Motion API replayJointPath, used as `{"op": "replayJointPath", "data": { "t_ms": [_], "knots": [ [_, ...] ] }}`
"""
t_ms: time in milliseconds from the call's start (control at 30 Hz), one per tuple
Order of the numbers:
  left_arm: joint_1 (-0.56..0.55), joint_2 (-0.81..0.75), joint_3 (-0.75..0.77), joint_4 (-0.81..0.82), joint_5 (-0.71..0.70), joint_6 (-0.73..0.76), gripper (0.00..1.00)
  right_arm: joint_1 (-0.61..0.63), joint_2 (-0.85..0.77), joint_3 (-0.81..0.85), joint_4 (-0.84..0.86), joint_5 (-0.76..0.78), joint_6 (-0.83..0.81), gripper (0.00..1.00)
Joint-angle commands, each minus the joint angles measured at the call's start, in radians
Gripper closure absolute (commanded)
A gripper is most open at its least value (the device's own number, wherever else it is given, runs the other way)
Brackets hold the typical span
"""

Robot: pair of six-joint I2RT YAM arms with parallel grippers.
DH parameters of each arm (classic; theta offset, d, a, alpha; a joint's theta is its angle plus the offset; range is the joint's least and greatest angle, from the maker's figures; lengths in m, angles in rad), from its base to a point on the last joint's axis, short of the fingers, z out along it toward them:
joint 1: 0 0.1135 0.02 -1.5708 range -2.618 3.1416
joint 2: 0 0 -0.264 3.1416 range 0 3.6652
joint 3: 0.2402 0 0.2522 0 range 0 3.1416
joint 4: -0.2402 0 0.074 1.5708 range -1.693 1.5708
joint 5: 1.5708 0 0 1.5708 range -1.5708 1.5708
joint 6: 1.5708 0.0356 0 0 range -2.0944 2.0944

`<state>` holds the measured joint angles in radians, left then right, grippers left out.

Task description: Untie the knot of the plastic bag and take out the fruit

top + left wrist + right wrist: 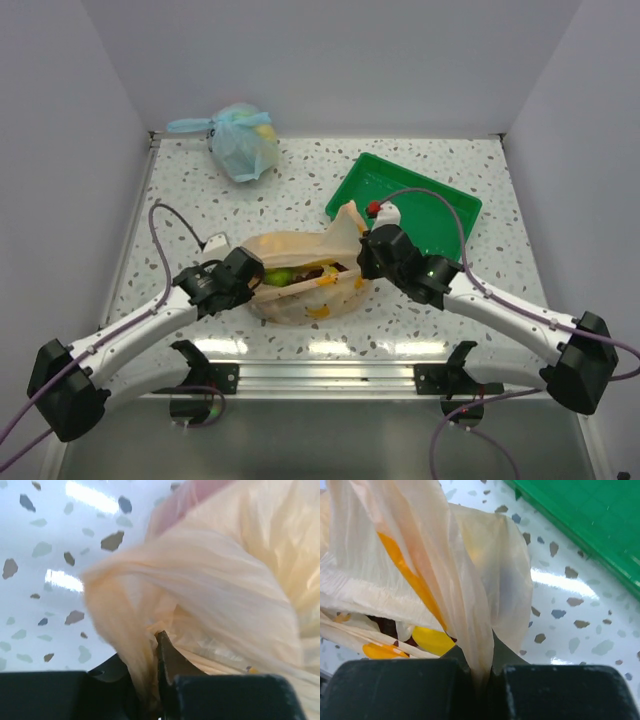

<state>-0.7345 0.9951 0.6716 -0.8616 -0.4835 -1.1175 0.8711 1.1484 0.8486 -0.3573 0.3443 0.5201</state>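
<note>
The pale-orange plastic bag (305, 280) lies in the middle of the table, its mouth pulled open between my two grippers. My left gripper (262, 272) is shut on the bag's left edge (140, 645). My right gripper (362, 262) is shut on the bag's right edge (475, 630), where a loose handle ear (349, 222) sticks up. No tied knot shows. Fruit sits inside the bag: a green lime (281, 276), dark purple pieces (322, 271), and a yellow piece (432, 641) in the right wrist view.
A green tray (404, 205) stands behind my right gripper. A knotted light blue bag (242, 140) with fruit lies at the back left. The table's metal front rail (320, 375) runs between the arm bases.
</note>
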Motion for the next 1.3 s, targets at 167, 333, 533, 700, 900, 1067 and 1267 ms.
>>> {"op": "replayJointPath", "data": {
  "t_ms": [167, 333, 533, 700, 900, 1067, 1267],
  "knots": [
    [0.291, -0.039, 0.069, 0.088, -0.023, 0.352, 1.0, -0.188, -0.042, -0.16, -0.034, -0.209, 0.133, 1.0],
    [0.417, -0.003, 0.141, 0.188, 0.1, 0.565, 1.0, -0.19, -0.065, -0.146, -0.039, -0.292, 0.033, 0.86],
    [0.415, 0.042, 0.236, 0.211, 0.199, 0.685, 1.0, -0.184, -0.076, 0.059, -0.181, -0.357, -0.184, 0.27],
    [0.415, 0.011, 0.23, 0.211, 0.286, 0.7, 1.0, -0.156, -0.038, 0.324, -0.313, -0.346, -0.304, 0.22],
    [0.417, -0.003, 0.233, 0.161, 0.379, 0.667, 1.0, -0.094, 0.094, 0.634, -0.451, -0.3, -0.448, 0.18],
    [0.417, -0.024, 0.198, 0.165, 0.456, 0.63, 1.0, 0.015, 0.249, 0.763, -0.457, -0.338, -0.561, 0.2],
    [0.417, -0.019, 0.16, 0.154, 0.552, 0.607, 1.0, 0.059, 0.427, 0.704, -0.338, -0.283, -0.598, 0.18]
  ]
}}
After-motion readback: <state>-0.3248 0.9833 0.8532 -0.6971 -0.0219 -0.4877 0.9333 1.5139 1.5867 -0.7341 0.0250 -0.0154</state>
